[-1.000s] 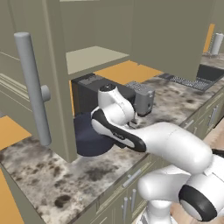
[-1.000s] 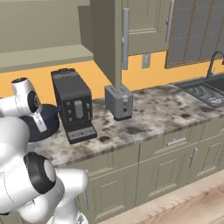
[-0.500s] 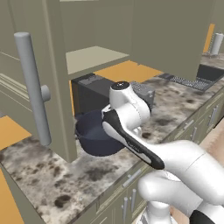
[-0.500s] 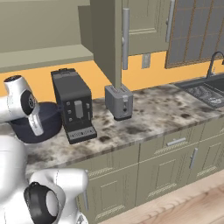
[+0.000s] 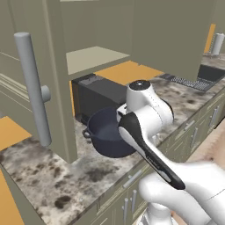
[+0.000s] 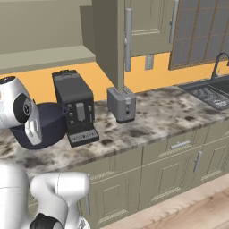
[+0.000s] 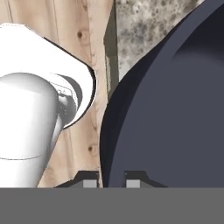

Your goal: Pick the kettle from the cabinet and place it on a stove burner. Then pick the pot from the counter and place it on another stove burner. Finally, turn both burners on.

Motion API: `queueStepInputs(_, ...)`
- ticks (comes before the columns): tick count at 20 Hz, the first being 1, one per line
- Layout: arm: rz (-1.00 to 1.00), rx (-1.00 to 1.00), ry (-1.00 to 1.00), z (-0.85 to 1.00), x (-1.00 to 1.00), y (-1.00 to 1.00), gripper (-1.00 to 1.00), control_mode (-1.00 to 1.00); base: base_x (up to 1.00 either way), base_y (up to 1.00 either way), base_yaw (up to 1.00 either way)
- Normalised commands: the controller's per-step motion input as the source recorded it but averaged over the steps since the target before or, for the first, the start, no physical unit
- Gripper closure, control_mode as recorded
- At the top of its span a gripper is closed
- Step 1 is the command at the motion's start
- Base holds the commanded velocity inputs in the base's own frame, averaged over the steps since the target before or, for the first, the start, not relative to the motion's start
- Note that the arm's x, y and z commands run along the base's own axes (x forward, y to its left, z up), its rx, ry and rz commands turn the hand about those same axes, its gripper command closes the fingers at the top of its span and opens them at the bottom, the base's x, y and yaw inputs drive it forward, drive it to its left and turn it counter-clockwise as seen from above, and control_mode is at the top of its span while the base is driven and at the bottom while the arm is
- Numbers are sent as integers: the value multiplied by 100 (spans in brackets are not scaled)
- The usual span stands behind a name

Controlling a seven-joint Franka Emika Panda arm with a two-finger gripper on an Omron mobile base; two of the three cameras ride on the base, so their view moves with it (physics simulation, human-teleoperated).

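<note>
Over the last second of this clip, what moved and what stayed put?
The pot has come up off the counter, carried at its rim by the gripper, and moved away from the coffee machine toward the counter's front edge. Coffee machine, toaster and cabinet are unchanged.

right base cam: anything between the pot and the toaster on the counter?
Yes. In the right base view the black coffee machine stands between the pot and the toaster, close beside the pot.

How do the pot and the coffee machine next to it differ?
The pot is round, low and dark navy; the coffee machine is boxy, tall and black. The pot is open-topped with a loop handle; the coffee machine has a closed top. Both are at the counter below the cabinet shelf.
</note>
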Motion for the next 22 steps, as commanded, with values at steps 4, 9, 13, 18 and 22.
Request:
queueStepInputs(4,-8,1,-4,37,-50,-32,100,-100,0,0,0)
queueStepInputs(9,-8,0,-3,34,-51,-32,100,-100,0,0,0)
queueStepInputs(13,-8,1,-3,25,-52,-34,100,-100,0,0,0)
queueStepInputs(18,-8,1,-2,22,-51,-31,100,-100,0,0,0)
queueStepInputs(22,-7,2,-4,20,-54,-32,100,-100,0,0,0)
